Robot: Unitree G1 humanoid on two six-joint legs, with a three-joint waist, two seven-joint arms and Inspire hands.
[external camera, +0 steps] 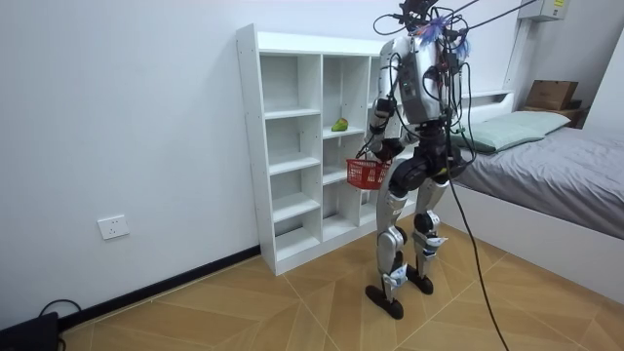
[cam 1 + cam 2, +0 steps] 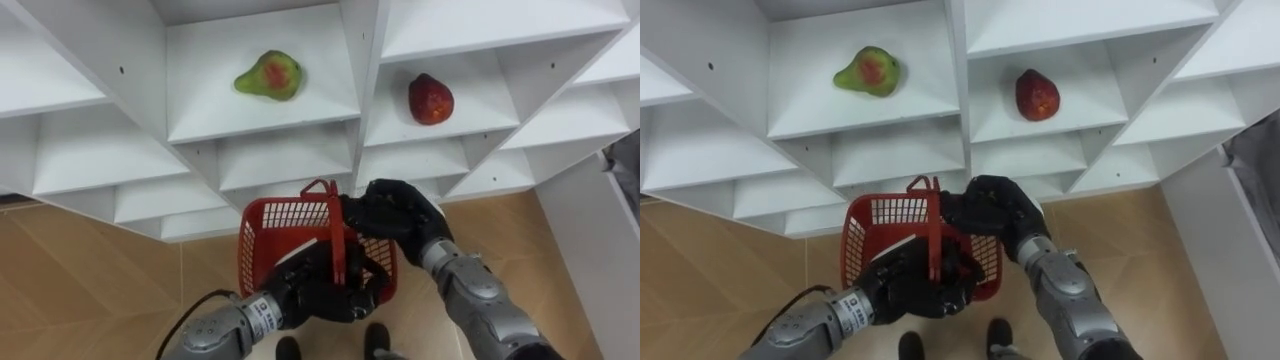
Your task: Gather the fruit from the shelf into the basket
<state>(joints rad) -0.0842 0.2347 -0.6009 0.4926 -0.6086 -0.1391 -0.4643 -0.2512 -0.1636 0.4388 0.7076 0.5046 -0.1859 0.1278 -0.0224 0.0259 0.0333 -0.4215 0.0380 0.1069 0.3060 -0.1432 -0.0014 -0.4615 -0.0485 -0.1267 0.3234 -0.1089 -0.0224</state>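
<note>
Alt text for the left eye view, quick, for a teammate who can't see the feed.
The left hand and right hand curl their fingers on a red plastic mesh basket before a white shelf unit. One cubby above holds a green, red-blushed pear; the next cubby to the right holds a red fruit.

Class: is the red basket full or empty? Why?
Apparently empty: no fruit shows in the basket, though left hand and right hand hide part; green fruit and red fruit sit shelved.
</note>
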